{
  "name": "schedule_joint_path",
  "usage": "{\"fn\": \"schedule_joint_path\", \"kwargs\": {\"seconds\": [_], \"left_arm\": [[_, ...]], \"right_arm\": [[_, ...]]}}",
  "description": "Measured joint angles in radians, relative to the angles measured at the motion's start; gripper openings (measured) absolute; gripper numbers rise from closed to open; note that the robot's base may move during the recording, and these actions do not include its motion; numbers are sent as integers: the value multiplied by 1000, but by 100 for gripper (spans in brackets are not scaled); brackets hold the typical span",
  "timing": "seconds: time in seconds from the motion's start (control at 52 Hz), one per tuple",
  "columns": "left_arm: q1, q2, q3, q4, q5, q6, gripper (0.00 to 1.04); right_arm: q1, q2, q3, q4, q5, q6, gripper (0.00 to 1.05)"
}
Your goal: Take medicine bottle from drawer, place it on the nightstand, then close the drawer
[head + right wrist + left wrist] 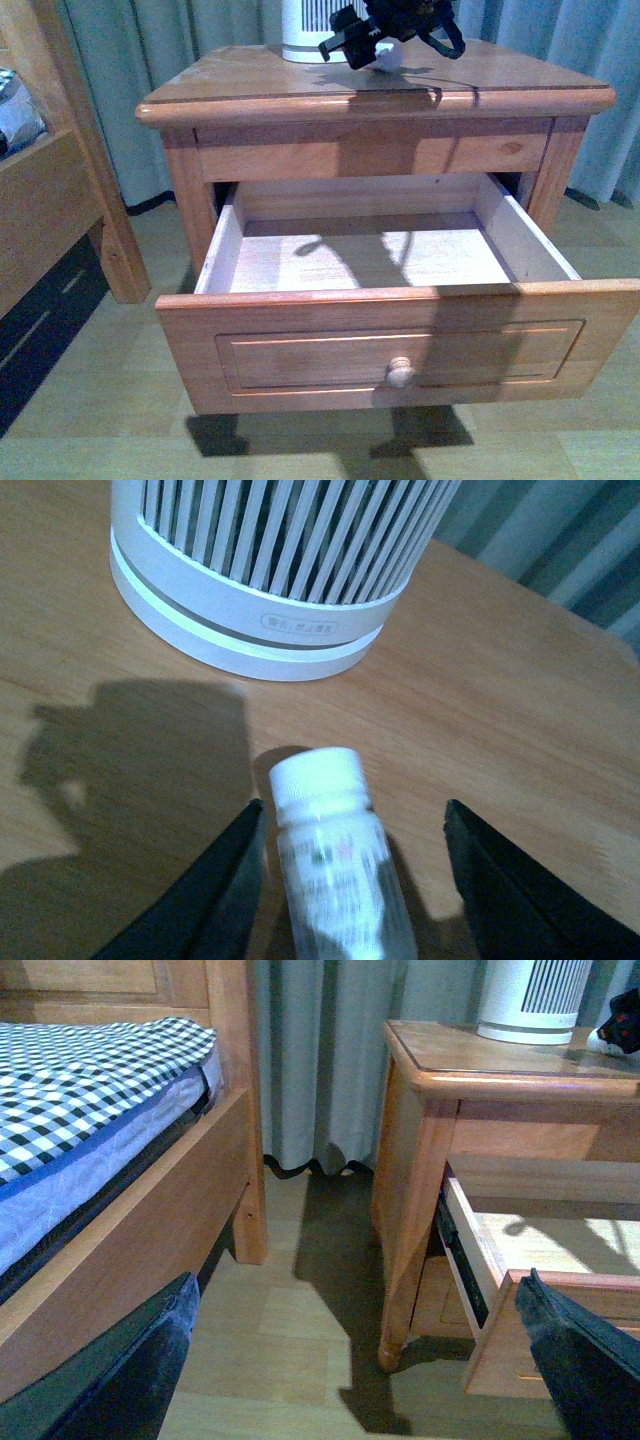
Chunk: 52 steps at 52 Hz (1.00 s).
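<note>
The nightstand [250, 85] stands ahead with its large lower drawer [400, 350] pulled far out, and the drawer's pale floor shows. The medicine bottle [335, 870], white with a white cap, rests on the nightstand top [500, 710]. It lies between the fingers of my open right gripper [355, 820], nearer one finger [215, 890] than the other. In the front view that gripper [375, 40] hovers at the back of the top with the bottle [388, 55] under it. My left gripper [355, 1360] hangs open back from the furniture, at about the height of the nightstand top.
A white slatted appliance [280, 570] stands on the nightstand top just beyond the bottle. A wooden bed frame [130, 1250] with a checked cover stands left of the nightstand, across a strip of floor [280, 1330]. Curtains [320, 1060] hang behind.
</note>
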Motion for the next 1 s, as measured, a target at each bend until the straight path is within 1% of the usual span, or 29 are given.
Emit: {"fn": "schedule_joint_path", "kwargs": {"seconds": [0.058, 0.096, 0.115, 0.154, 0.173, 0.231, 0.269, 0.308, 0.385, 0.462, 0.5, 0.577, 0.673, 0.692, 0.788, 0.885, 0.962, 1.0], "left_arm": [[0, 0, 0, 0, 0, 0, 98], [0, 0, 0, 0, 0, 0, 98], [0, 0, 0, 0, 0, 0, 98], [0, 0, 0, 0, 0, 0, 98], [0, 0, 0, 0, 0, 0, 98], [0, 0, 0, 0, 0, 0, 98], [0, 0, 0, 0, 0, 0, 98], [0, 0, 0, 0, 0, 0, 98], [0, 0, 0, 0, 0, 0, 98], [0, 0, 0, 0, 0, 0, 98], [0, 0, 0, 0, 0, 0, 98], [0, 0, 0, 0, 0, 0, 98], [0, 0, 0, 0, 0, 0, 98], [0, 0, 0, 0, 0, 0, 98], [0, 0, 0, 0, 0, 0, 98], [0, 0, 0, 0, 0, 0, 98], [0, 0, 0, 0, 0, 0, 98], [0, 0, 0, 0, 0, 0, 98]], "right_arm": [[0, 7, 11, 23, -12, 8, 72], [0, -21, -41, 83, -27, 16, 78], [0, -31, -59, 100, -29, 19, 80], [1, -89, -150, 170, -46, 29, 86], [1, -106, -176, 188, -50, 31, 88], [3, -225, -337, 297, -78, 48, 98], [4, -291, -420, 348, -94, 61, 99], [5, -385, -530, 410, -114, 85, 98], [5, -652, -824, 510, -175, 165, 97], [-1, -858, -1070, 541, -235, 224, 83], [-4, -920, -1150, 541, -249, 250, 78], [-19, -1069, -1364, 535, -288, 303, 64], [-36, -1213, -1587, 496, -328, 356, 48], [-37, -1228, -1610, 490, -331, 362, 46], [-41, -1360, -1817, 435, -366, 410, 29], [-39, -1424, -1975, 429, -367, 447, 13], [-32, -1413, -2084, 471, -350, 451, 2], [-29, -1390, -2128, 507, -333, 451, 3]]}}
